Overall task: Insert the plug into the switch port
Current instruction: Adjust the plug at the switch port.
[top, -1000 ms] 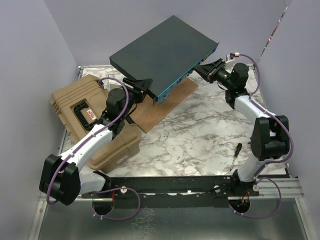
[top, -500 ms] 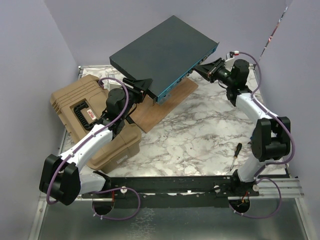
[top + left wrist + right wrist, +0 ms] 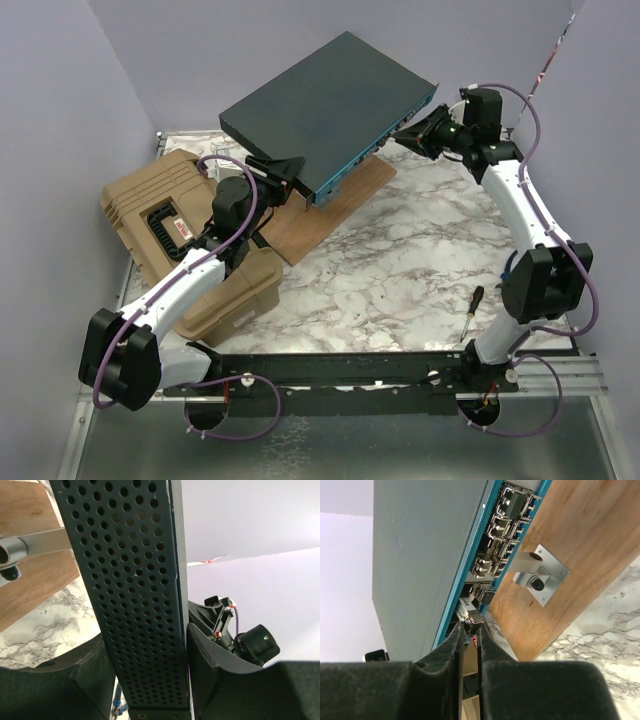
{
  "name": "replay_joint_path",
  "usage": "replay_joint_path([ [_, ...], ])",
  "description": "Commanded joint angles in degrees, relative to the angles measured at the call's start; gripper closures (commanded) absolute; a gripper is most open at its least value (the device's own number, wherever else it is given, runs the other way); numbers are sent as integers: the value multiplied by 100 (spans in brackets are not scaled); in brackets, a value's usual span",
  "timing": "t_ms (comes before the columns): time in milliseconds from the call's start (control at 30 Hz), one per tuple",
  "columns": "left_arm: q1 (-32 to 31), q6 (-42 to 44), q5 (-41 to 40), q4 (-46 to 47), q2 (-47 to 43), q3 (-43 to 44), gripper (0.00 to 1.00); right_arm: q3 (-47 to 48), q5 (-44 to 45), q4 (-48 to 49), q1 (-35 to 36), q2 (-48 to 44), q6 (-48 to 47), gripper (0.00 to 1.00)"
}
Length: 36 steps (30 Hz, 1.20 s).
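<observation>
Marble tabletop [image 3: 400, 270], wooden board [image 3: 330, 205]: the switch [image 3: 320, 100] sits raised above it, left gripper [image 3: 150, 665] clamping its perforated side, right gripper [image 3: 469, 635] pinching the plug [image 3: 471, 616] at the teal port row [image 3: 505, 535].

We are looking down into a small booth. A pale lavender back wall [image 3: 200, 40] is filling the top of the overhead frame, and matching side walls are closing in at the left [image 3: 60, 150] and the right [image 3: 600, 150]. In the centre we are seeing a white table top [image 3: 400, 260] with grey marble veining, lying under soft, even light. Along the lower edge a black and aluminium rail [image 3: 570, 375] is running across, and below it a brushed metal sheet [image 3: 350, 445] is catching a dull sheen.
</observation>
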Motion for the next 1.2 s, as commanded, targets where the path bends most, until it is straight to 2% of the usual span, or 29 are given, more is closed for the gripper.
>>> replay_joint_path([
  [0,-32,405,-58,-321,-427,31,100,585,641,-1010,-68,-92,-576,97],
  [233,-31,431,-73,-334,-460,16,100,1137,846,-1336,57,-30,-1042,97],
  [300,-31,433,-69,-345,-471,10,100,1213,792,-1374,73,1,-1123,93],
  [400,-30,432,-73,-347,-495,-9,100,908,674,-971,73,-197,-1514,80],
  [533,-43,427,-64,-345,-532,-13,100,-201,387,369,73,-856,-2846,63],
  [700,-39,423,-40,-342,-525,24,100,-2340,-265,3076,73,-1853,-4665,57],
  [767,-48,414,-30,-340,-518,33,100,-2893,-390,3999,73,-2029,-5173,54],
  [933,-57,401,-1,-337,-473,80,100,-3348,-486,4895,73,-1889,-5956,55],
  [1067,-66,398,-18,-338,-441,103,100,-3724,-300,5841,82,-1813,-6009,55],
  [1167,-66,389,-20,-338,-404,125,100,-3717,-329,6012,105,-1673,-6050,57],
])
